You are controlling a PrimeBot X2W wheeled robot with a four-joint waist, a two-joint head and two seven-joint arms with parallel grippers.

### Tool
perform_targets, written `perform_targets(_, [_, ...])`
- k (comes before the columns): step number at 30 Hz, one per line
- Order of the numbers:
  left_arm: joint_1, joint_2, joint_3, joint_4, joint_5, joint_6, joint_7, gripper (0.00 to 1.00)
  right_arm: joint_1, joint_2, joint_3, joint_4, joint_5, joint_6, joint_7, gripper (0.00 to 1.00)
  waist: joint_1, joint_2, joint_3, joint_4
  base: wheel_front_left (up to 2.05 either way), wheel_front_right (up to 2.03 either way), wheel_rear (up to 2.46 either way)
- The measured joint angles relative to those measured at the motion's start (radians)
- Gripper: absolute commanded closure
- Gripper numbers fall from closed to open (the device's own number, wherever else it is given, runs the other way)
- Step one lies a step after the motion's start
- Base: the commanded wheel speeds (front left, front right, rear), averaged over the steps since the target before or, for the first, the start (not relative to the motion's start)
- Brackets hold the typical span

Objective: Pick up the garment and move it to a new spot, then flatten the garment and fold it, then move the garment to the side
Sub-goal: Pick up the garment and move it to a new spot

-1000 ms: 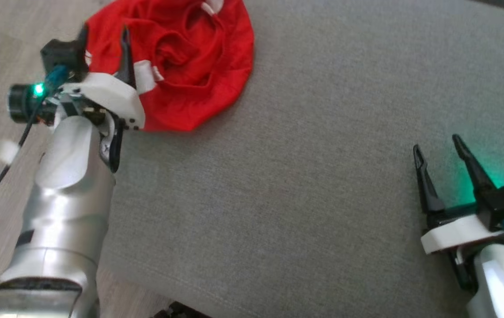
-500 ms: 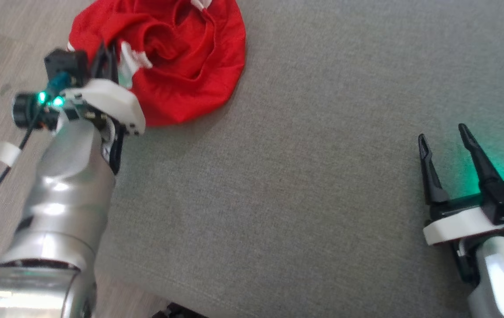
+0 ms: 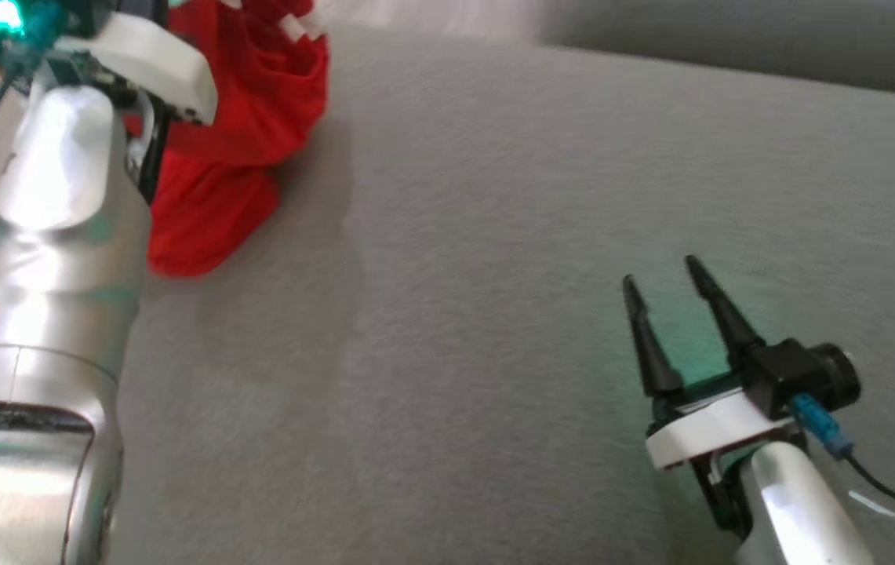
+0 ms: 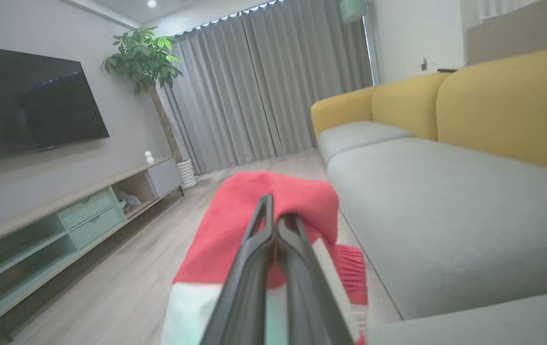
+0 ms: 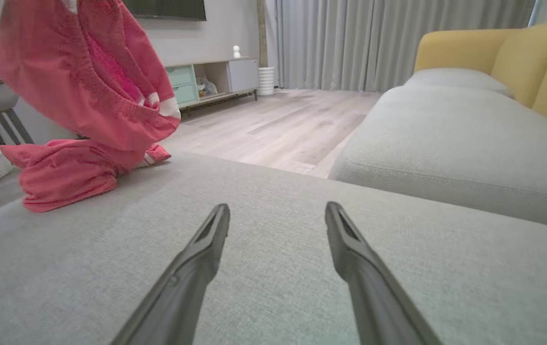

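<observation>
The garment (image 3: 235, 133) is red with white trim. It hangs from my left gripper at the head view's top left, its lower part still resting on the grey cushion (image 3: 494, 235). In the left wrist view my left gripper (image 4: 275, 211) is shut on the garment (image 4: 254, 211), red cloth bunched around its fingertips. The right wrist view shows the garment (image 5: 81, 96) lifted at the far left, its bottom heaped on the cushion. My right gripper (image 3: 659, 271) is open above the cushion at the lower right, nothing between its fingers (image 5: 206, 239).
A yellow-backed sofa (image 4: 470, 105) with grey seats lies beyond the cushion. Wooden floor (image 5: 278, 124) runs between them. A low TV cabinet (image 4: 62, 225) and a wall TV (image 4: 29, 105) are along the left wall, and a potted plant (image 4: 144, 57) stands at the far end, by grey curtains.
My left gripper closed on the garment's edge and lifted it, so the cloth now hangs in a bunch. The head camera has shifted. The right gripper stays open.
</observation>
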Motion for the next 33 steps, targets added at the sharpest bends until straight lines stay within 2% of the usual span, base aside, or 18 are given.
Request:
perform_targets(6, [-0.011, 0.001, -0.072, -0.098, -0.057, -0.005, 0.048, 1.0, 0.036, 0.009, 0.016, -0.017, 0.061, 0.0, 0.0, 0.0, 0.0, 0.0, -0.072, -0.147, 0.0, 0.0, 0.0])
perform_targets(16, [0.01, 0.004, -0.237, -0.439, -0.314, -0.012, 0.173, 1.0, 0.054, 0.01, 0.004, -0.058, 0.108, 0.0, 0.0, 0.0, 0.0001, 0.0, -0.137, -0.404, 0.0, 0.0, 0.0])
perform_targets(18, [0.044, 0.011, -0.265, -0.509, -0.374, -0.012, 0.202, 1.0, 0.054, 0.011, 0.004, -0.063, 0.116, 0.0, 0.0, 0.0, 0.0001, 0.0, -0.14, -0.449, 0.0, 0.0, 0.0])
perform_targets(21, [0.131, 0.053, -0.352, -0.597, -0.423, -0.012, 0.21, 1.0, 0.053, 0.012, 0.01, -0.066, 0.127, 0.0, 0.0, 0.0, 0.0001, 0.0, -0.134, -0.509, 0.0, 0.0, 0.0])
perform_targets(25, [0.317, 0.103, -0.469, -0.603, -0.492, -0.012, 0.198, 1.0, 0.051, 0.012, 0.008, -0.067, 0.142, 0.0, 0.0, 0.0, 0.0001, 0.0, -0.1, -0.561, 0.0, 0.0, 0.0])
perform_targets(26, [0.366, 0.103, -0.49, -0.575, -0.496, -0.012, 0.18, 0.58, 0.051, 0.012, 0.008, -0.066, 0.144, 0.0, 0.0, 0.0, 0.0002, 0.0, -0.087, -0.567, 0.0, 0.0, 0.0])
perform_targets(27, [0.41, 0.102, -0.506, -0.533, -0.496, -0.012, 0.162, 0.01, 0.049, 0.012, 0.009, -0.064, 0.144, 0.0, 0.0, 0.0, 0.0004, 0.0, -0.073, -0.571, 0.0, 0.0, 0.0])
perform_targets(29, [0.494, 0.097, -0.518, -0.441, -0.492, 0.003, 0.104, 0.0, 0.042, 0.013, 0.01, -0.055, 0.144, 0.0, 0.0, 0.0, 0.0005, 0.0, -0.049, -0.575, 0.0, 0.0, 0.0])
perform_targets(33, [0.588, 0.055, -0.495, -0.337, -0.461, 0.11, 0.004, 0.0, 0.034, 0.014, 0.002, -0.041, 0.141, 0.0, 0.0, 0.0, 0.0004, 0.0, -0.026, -0.561, 0.0, 0.0, 0.0])
